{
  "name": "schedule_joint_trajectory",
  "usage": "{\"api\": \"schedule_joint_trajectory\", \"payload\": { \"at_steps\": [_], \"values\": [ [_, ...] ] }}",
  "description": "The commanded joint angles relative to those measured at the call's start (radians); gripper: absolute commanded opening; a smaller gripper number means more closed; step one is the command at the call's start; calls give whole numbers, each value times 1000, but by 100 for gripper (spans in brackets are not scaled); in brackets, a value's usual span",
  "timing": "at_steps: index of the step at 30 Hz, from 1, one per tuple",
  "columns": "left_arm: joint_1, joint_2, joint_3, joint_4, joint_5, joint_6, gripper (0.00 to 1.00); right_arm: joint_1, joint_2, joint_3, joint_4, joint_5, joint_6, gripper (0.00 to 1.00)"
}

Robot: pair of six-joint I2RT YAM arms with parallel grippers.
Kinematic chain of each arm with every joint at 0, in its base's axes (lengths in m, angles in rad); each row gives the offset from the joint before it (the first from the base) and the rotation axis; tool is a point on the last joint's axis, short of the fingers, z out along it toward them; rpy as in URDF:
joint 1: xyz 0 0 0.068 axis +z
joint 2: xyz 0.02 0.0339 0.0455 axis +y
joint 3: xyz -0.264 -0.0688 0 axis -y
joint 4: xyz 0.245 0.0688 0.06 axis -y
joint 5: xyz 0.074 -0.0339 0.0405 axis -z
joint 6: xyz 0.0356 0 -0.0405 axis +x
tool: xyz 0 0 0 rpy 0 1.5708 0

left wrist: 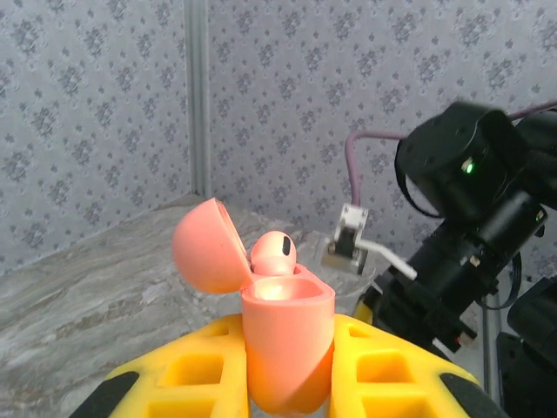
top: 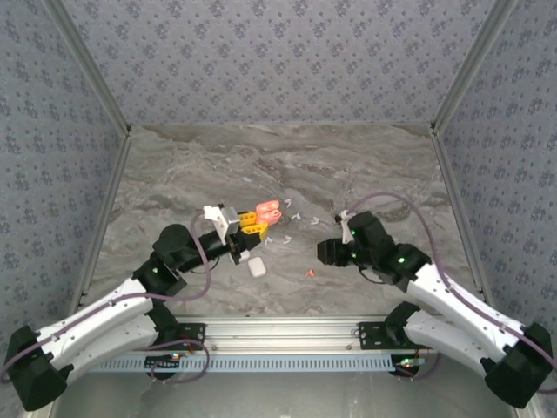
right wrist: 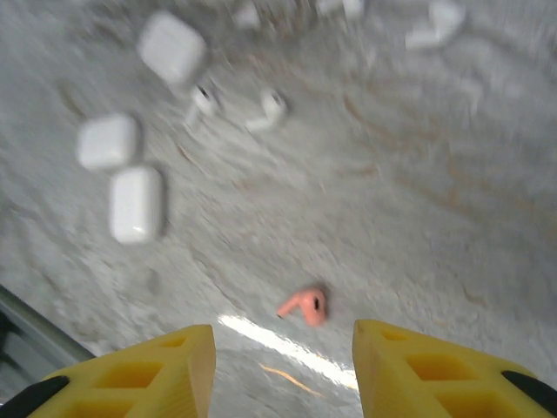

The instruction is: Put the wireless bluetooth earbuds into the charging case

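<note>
While left jaws tight on case [left wrist: 287, 348], right jaws apart over marble [top: 174, 174], papered walls [top: 261, 52].

Left end effector [top: 259, 220] grips an open orange case [top: 270, 209].

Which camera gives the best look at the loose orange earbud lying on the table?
Right wrist: the orange earbud lies close, stem visible, though slightly blurred. In the top external view it is a tiny orange speck.

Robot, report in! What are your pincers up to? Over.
Left pincer shut on orange charging case, lid open, one earbud seated. Right pincer open over loose orange earbud on table. Nothing in the way.
</note>
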Motion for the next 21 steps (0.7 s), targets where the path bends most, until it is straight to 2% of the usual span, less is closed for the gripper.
{"api": "schedule_joint_trajectory", "payload": {
  "at_steps": [1, 11, 21],
  "values": [
    [-4, -38, -12, -30, -42, 10, 0, 26, 73, -40, 75, 17, 34, 47],
    [-5, -27, -4, -23, -34, 3, 0, 41, 273, -51, 210, -36, 5, 46],
    [-5, -9, 5, -17, -28, -3, 0, 61, 387, -17, 221, -62, -18, 44]
  ]
}}
